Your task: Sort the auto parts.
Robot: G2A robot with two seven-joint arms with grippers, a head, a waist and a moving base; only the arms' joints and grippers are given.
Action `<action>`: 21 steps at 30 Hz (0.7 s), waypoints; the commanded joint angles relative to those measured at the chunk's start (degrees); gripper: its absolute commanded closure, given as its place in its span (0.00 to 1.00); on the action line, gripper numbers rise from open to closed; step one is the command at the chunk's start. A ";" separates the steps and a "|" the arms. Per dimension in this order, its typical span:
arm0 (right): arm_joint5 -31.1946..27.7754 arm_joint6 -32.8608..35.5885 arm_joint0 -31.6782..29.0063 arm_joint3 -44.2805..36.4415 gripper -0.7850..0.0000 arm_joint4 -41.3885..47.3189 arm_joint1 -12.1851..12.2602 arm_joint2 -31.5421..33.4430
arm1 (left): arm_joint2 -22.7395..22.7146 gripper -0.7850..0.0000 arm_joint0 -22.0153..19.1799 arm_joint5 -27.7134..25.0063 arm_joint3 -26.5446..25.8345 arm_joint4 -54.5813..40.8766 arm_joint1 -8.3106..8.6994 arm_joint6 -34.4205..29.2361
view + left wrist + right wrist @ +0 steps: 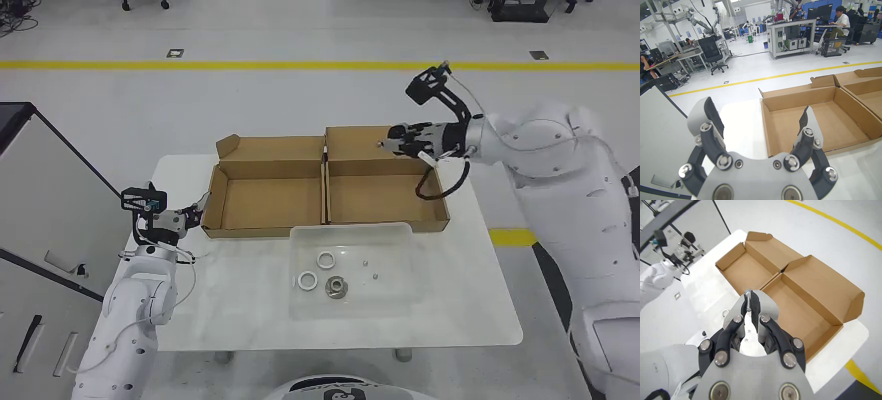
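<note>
Right gripper (750, 294) pinches a bolt (748, 303) beyond the tray (400, 232); left gripper (757, 104) gapes empty. Both boxes (265, 200) look unfilled; rings (326, 260) wait inside the tray.

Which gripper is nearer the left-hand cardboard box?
Left. The left gripper sits just outside the left-hand box; the right gripper, holding a bolt, is over the other box.

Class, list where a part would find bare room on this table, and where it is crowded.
Free: the floors of the left box and right box; bare table on either side of the clear tray. Crowded: the tray's left half, holding two white rings and a metal part.
</note>
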 commanded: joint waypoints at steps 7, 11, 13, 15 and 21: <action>-1.98 0.88 8.12 12.95 1.00 -7.49 -2.68 -11.96 | 0.00 0.00 0.00 0.00 0.00 0.00 0.00 0.00; -2.57 0.63 10.40 18.76 1.00 -10.32 -4.12 -16.70 | 0.00 0.00 0.00 0.00 0.00 0.00 0.00 0.00; -2.80 0.03 11.14 21.46 1.00 -11.27 -4.84 -18.66 | 0.00 0.00 0.00 0.00 0.00 0.00 0.00 0.00; -2.87 -0.40 11.96 24.08 1.00 -13.00 -5.51 -20.52 | 0.00 0.00 0.00 0.00 0.00 0.00 0.00 0.00; -2.69 -1.96 13.22 31.71 1.00 -15.19 -7.51 -24.74 | 0.00 0.00 0.00 0.00 0.00 0.00 0.00 0.00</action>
